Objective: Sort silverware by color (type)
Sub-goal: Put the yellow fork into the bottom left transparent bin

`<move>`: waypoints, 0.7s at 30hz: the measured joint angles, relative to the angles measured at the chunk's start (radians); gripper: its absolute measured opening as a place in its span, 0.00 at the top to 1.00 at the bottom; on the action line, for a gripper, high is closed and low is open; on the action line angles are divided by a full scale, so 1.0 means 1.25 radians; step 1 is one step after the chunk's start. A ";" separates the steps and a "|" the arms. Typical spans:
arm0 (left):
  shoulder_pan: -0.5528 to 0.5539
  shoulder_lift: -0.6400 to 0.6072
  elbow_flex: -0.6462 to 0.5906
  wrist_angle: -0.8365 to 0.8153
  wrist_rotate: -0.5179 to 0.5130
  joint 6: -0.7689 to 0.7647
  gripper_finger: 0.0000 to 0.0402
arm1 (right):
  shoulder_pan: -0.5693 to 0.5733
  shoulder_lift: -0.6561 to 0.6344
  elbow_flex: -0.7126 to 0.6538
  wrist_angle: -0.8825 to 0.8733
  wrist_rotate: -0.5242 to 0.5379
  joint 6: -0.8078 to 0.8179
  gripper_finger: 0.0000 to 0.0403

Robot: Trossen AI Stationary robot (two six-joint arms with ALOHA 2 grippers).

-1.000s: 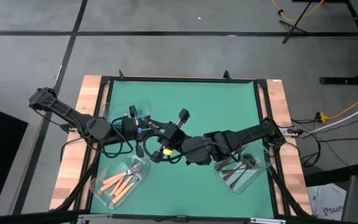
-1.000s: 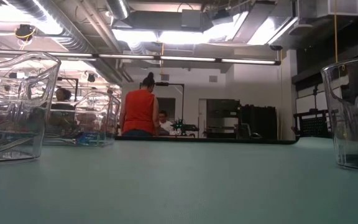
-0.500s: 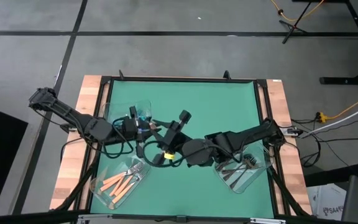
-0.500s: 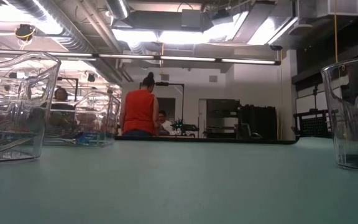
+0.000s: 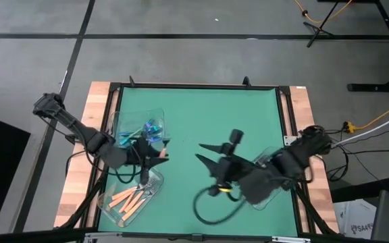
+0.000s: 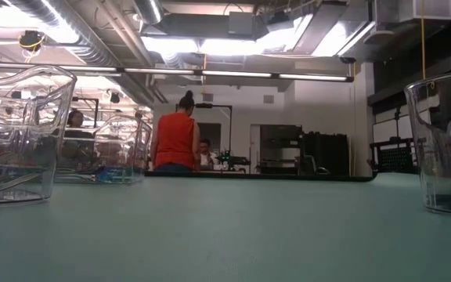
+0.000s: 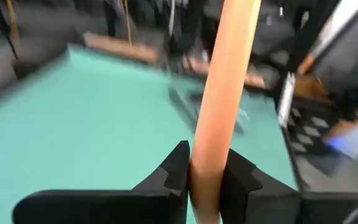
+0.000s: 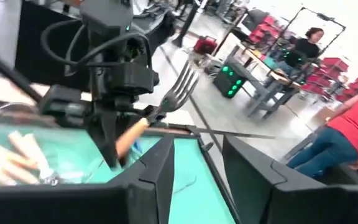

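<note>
Left claw (image 5: 155, 154) clamped on orange-handled fork (image 7: 224, 93), held over tabletop (image 5: 201, 108) between blue-fork tray (image 5: 123, 121) and orange-fork tray (image 5: 107, 201), likely headed for latter. Right claw (image 5: 204, 154) empty, fingers apart, mid-tabletop near dark-fork tray (image 5: 283, 183). Count: three trays; roughly five orange forks in tray, blur hinders exact count.
</note>
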 joint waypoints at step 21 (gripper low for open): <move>-0.289 0.103 0.000 -0.413 0.395 -0.884 0.88 | 0.071 -0.051 0.000 -0.403 -0.149 0.288 0.68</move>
